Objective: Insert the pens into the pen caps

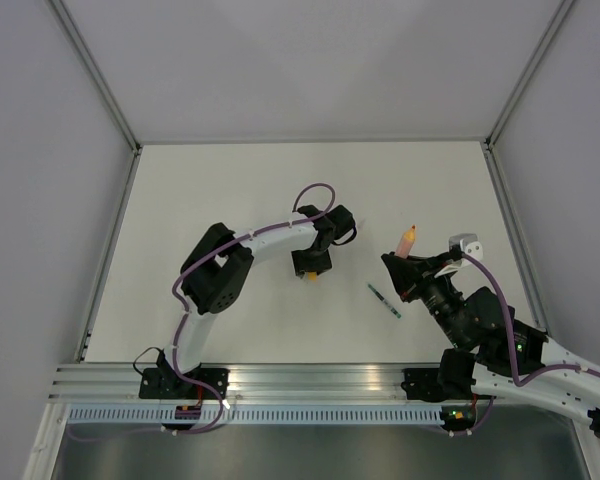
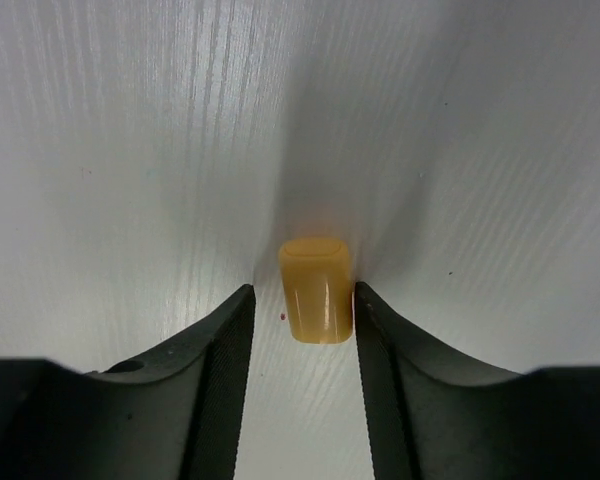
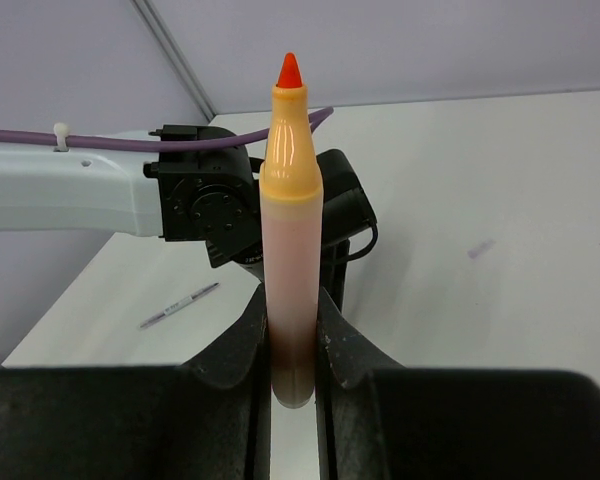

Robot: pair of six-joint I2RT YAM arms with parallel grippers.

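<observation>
A stubby orange-yellow pen cap (image 2: 317,290) lies on the white table between the fingers of my left gripper (image 2: 302,292). The jaws stand open: the right finger (image 2: 380,340) touches the cap's side and the left finger is a little apart from it. From above, the cap (image 1: 310,277) peeks out under the left gripper (image 1: 311,266). My right gripper (image 3: 292,300) is shut on the lower barrel of an orange-pink pen (image 3: 290,200), held above the table with its red tip pointing away from the wrist. In the top view this pen (image 1: 408,240) sticks out of the right gripper (image 1: 404,262).
A thin dark-and-white pen (image 1: 385,300) lies on the table between the two arms, also seen as a pen (image 3: 180,305) in the right wrist view. The left arm's wrist (image 3: 210,200) stands just beyond the held pen. Grey walls enclose the table (image 1: 230,190).
</observation>
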